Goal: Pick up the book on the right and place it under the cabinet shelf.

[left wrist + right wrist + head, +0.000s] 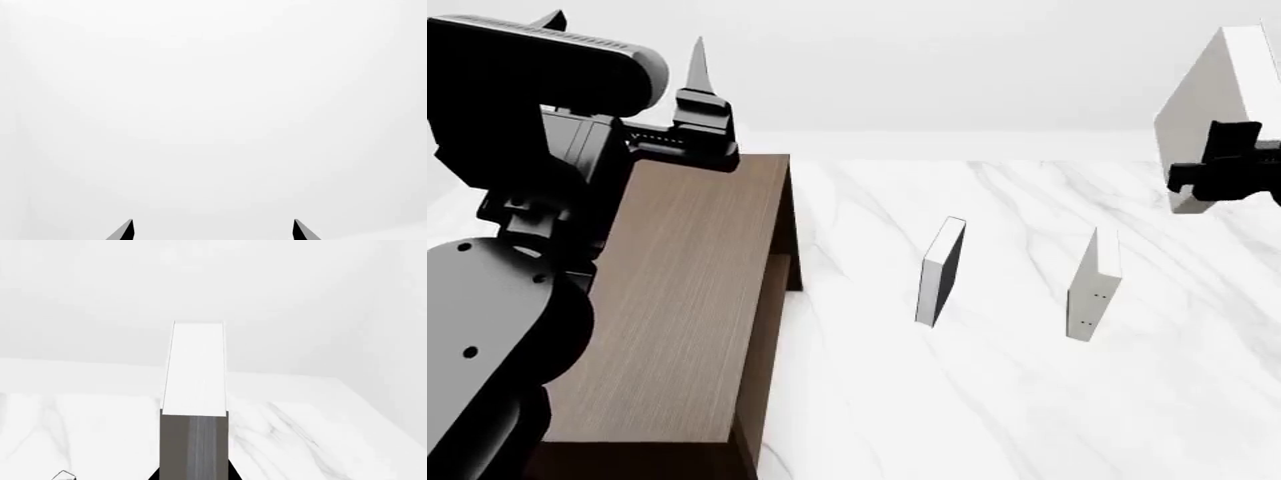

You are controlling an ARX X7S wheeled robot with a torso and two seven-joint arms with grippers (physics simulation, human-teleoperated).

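Head view cuts off the right gripper (1228, 165) at three o'clock, clamped on the lifted white book (1214, 95); the right wrist view shows that book (195, 367) edge-on between the jaws. Left gripper (701, 90) hovers at eleven o'clock above the cabinet shelf (681, 310), jaws apart. Two more books (941, 272) stand on the marble table (988, 400).

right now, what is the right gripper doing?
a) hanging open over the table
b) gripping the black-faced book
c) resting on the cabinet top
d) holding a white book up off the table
d: in the head view the right gripper is clamped on a white book raised clear of the marble table, while the black-faced book stands untouched on the table.
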